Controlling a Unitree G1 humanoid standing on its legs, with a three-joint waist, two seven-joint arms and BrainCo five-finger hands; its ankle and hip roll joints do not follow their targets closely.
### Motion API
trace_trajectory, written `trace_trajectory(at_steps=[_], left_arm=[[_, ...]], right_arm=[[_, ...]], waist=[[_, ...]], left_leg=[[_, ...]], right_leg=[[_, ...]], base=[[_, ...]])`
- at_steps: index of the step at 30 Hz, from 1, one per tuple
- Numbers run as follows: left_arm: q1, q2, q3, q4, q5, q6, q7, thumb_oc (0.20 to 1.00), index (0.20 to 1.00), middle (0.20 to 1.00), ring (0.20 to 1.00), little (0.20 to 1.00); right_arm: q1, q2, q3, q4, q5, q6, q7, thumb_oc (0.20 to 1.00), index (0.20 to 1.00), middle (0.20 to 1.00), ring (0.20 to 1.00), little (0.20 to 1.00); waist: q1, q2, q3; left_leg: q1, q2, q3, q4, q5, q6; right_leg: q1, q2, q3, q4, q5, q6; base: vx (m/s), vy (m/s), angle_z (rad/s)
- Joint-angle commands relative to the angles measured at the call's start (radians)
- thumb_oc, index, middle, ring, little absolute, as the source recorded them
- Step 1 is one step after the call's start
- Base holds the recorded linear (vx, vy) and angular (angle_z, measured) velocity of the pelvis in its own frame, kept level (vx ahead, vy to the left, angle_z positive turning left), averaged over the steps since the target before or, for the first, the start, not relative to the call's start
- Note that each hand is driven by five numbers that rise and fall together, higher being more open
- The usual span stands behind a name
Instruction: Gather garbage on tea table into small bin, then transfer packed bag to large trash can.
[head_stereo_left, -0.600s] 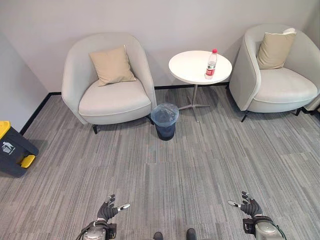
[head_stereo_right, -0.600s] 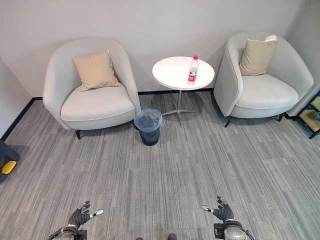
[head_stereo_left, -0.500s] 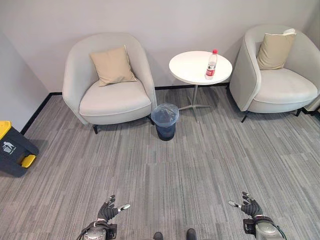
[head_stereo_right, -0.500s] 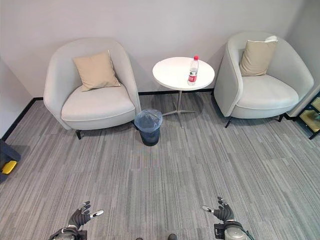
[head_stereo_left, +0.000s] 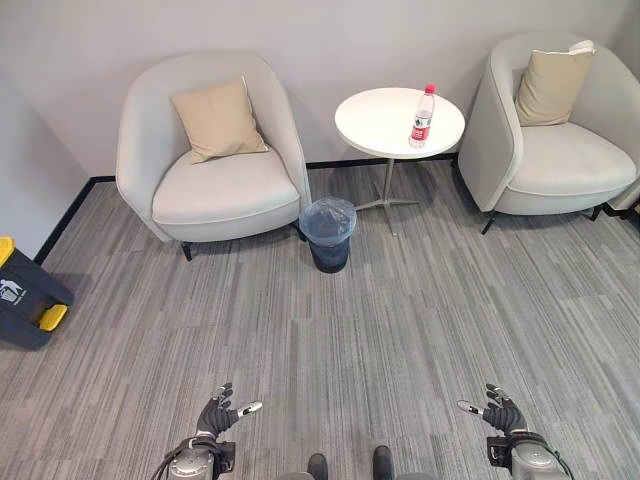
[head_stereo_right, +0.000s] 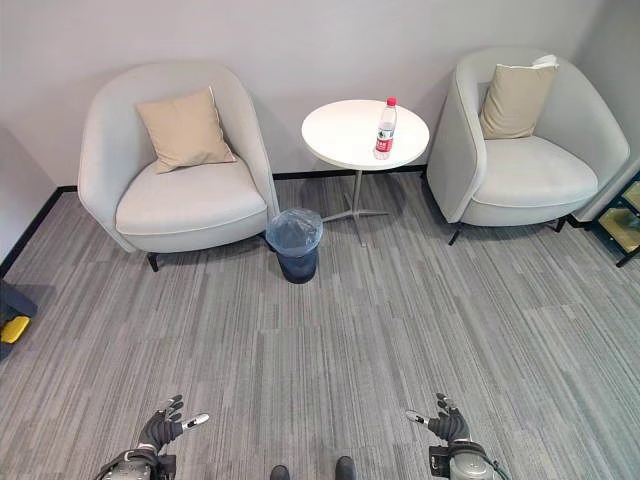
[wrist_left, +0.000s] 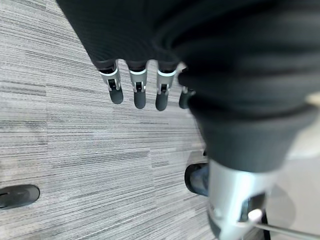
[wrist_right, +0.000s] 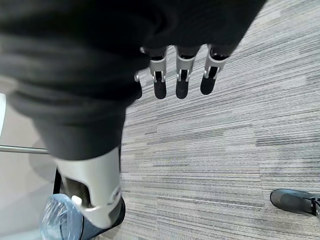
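Note:
A clear plastic bottle (head_stereo_left: 423, 103) with a red cap and red label stands upright on the round white tea table (head_stereo_left: 385, 125) between two armchairs. On the floor in front of the table sits the small dark bin (head_stereo_left: 328, 233), lined with a bluish bag. A large dark trash can (head_stereo_left: 22, 298) with yellow parts stands at the far left by the wall. My left hand (head_stereo_left: 215, 418) and right hand (head_stereo_left: 501, 417) hang low at the near edge, far from the table, both open with nothing in them. Straight fingers (wrist_left: 137, 91) show over bare carpet in the left wrist view, as do the right hand's fingers (wrist_right: 182, 80).
A light grey armchair (head_stereo_left: 210, 160) with a tan cushion (head_stereo_left: 218, 120) stands left of the table, and a second armchair (head_stereo_left: 555, 130) with its own cushion (head_stereo_left: 553, 83) stands to the right. Grey striped carpet (head_stereo_left: 380, 330) stretches between me and the furniture.
The whole picture has shifted: the chairs, table and bin sit slightly higher and closer, so the camera has moved. Both hands hang as before.

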Motion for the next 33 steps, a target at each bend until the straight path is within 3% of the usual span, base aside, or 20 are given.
trace_trajectory(at_steps=[1,7,11,12,16,19,21,22,23,28,30,32,33], left_arm=[[-0.017,0.045,0.035,-0.050,-0.045,-0.035,0.016,1.000,1.000,1.000,1.000,1.000],[-0.027,0.054,0.049,-0.049,-0.043,-0.035,0.021,1.000,1.000,1.000,1.000,1.000],[-0.036,0.054,0.049,-0.041,-0.054,-0.038,0.030,1.000,1.000,1.000,1.000,1.000],[-0.043,0.054,0.045,-0.035,-0.056,-0.038,0.034,1.000,1.000,1.000,1.000,1.000],[-0.061,0.044,0.029,-0.031,-0.057,-0.040,0.039,1.000,1.000,1.000,1.000,1.000],[-0.068,0.042,0.023,-0.027,-0.052,-0.044,0.040,1.000,1.000,1.000,1.000,1.000],[-0.059,0.032,0.015,-0.034,-0.042,-0.042,0.039,1.000,1.000,1.000,1.000,1.000],[-0.058,0.023,0.013,-0.032,-0.045,-0.042,0.040,1.000,1.000,1.000,1.000,1.000],[-0.057,0.015,0.002,-0.042,-0.048,-0.037,0.036,1.000,1.000,1.000,1.000,1.000],[-0.067,0.001,-0.020,-0.036,-0.045,-0.031,0.021,1.000,1.000,1.000,1.000,1.000],[-0.080,-0.003,-0.033,-0.037,-0.048,-0.032,0.020,1.000,1.000,1.000,1.000,1.000],[-0.080,0.000,-0.043,-0.037,-0.037,-0.028,0.007,1.000,1.000,1.000,1.000,1.000],[-0.079,0.000,-0.043,-0.037,-0.037,-0.028,0.007,1.000,1.000,1.000,1.000,1.000]], right_arm=[[-0.055,-0.008,-0.033,-0.001,0.022,-0.018,-0.023,1.000,1.000,1.000,1.000,1.000],[-0.079,-0.010,-0.025,-0.010,0.009,-0.014,-0.030,1.000,1.000,1.000,1.000,1.000],[-0.105,-0.014,-0.001,-0.024,0.001,-0.013,-0.031,1.000,1.000,1.000,1.000,1.000],[-0.116,-0.017,0.008,-0.027,-0.002,-0.014,-0.034,1.000,1.000,1.000,1.000,1.000],[-0.117,-0.021,0.025,-0.054,-0.018,-0.017,-0.036,1.000,1.000,1.000,1.000,1.000],[-0.102,-0.022,0.022,-0.077,-0.018,-0.022,-0.037,1.000,1.000,1.000,1.000,1.000],[-0.079,-0.022,0.018,-0.098,-0.019,-0.029,-0.036,1.000,1.000,1.000,1.000,1.000],[-0.075,-0.023,0.016,-0.099,-0.017,-0.037,-0.036,1.000,1.000,1.000,1.000,1.000],[-0.068,-0.024,0.013,-0.111,-0.010,-0.042,-0.038,1.000,1.000,1.000,1.000,1.000],[-0.064,-0.033,0.008,-0.111,0.007,-0.049,-0.042,1.000,1.000,1.000,1.000,1.000],[-0.073,-0.037,0.017,-0.102,0.012,-0.047,-0.040,1.000,1.000,1.000,1.000,1.000],[-0.075,-0.045,0.014,-0.094,0.012,-0.046,-0.033,1.000,1.000,1.000,1.000,1.000],[-0.074,-0.045,0.015,-0.094,0.012,-0.046,-0.033,1.000,1.000,1.000,1.000,1.000]], waist=[[0.008,-0.055,0.010],[0.015,-0.054,0.035],[0.017,-0.058,0.052],[0.016,-0.058,0.060],[0.000,-0.047,0.076],[-0.008,-0.048,0.076],[-0.013,-0.051,0.062],[-0.017,-0.047,0.052],[-0.021,-0.040,0.048],[-0.029,-0.027,0.051],[-0.019,-0.033,0.065],[-0.003,-0.048,0.062],[-0.003,-0.049,0.063]], left_leg=[[-0.113,-0.026,-0.029,0.208,-0.179,-0.012],[-0.122,-0.044,-0.029,0.241,-0.213,0.010],[-0.084,-0.041,0.002,0.224,-0.235,0.017],[-0.062,-0.040,0.012,0.210,-0.242,0.016],[-0.009,-0.028,0.014,0.185,-0.251,0.001],[0.008,-0.027,-0.003,0.183,-0.261,-0.009],[0.030,-0.014,-0.014,0.183,-0.272,-0.025],[0.038,0.004,-0.019,0.192,-0.260,-0.047],[0.015,0.040,-0.030,0.261,-0.211,-0.077],[-0.051,0.099,-0.023,0.397,-0.109,-0.112],[-0.114,0.080,-0.032,0.415,-0.112,-0.094],[-0.206,0.022,-0.010,0.323,-0.157,-0.068],[-0.205,0.022,-0.010,0.323,-0.157,-0.068]], right_leg=[[-0.037,-0.130,0.021,0.117,-0.123,0.132],[-0.126,-0.132,0.030,0.251,-0.131,0.153],[-0.191,-0.135,-0.016,0.244,-0.082,0.160],[-0.222,-0.136,-0.060,0.211,-0.054,0.160],[-0.279,-0.152,-0.171,0.181,-0.033,0.155],[-0.275,-0.154,-0.170,0.183,-0.039,0.152],[-0.259,-0.144,-0.166,0.182,-0.043,0.132],[-0.248,-0.134,-0.172,0.178,-0.047,0.119],[-0.222,-0.120,-0.178,0.166,-0.059,0.096],[-0.157,-0.080,-0.194,0.129,-0.105,0.051],[-0.127,-0.077,-0.186,0.111,-0.125,0.043],[-0.086,-0.078,-0.190,0.089,-0.146,0.050],[-0.084,-0.079,-0.190,0.089,-0.147,0.051]], base=[[-0.04,0.175,-0.12],[0.02,0.101,-0.18],[0.11,-0.006,-0.51],[0.17,-0.071,-0.66],[0.18,-0.095,-0.35],[0.21,-0.147,0.15],[0.25,-0.175,0.57],[0.34,-0.345,0.63],[0.30,-0.357,0.49],[0.16,-0.205,0.16],[0.15,-0.144,0.10],[0.23,-0.096,0.20],[0.25,-0.078,0.05]])
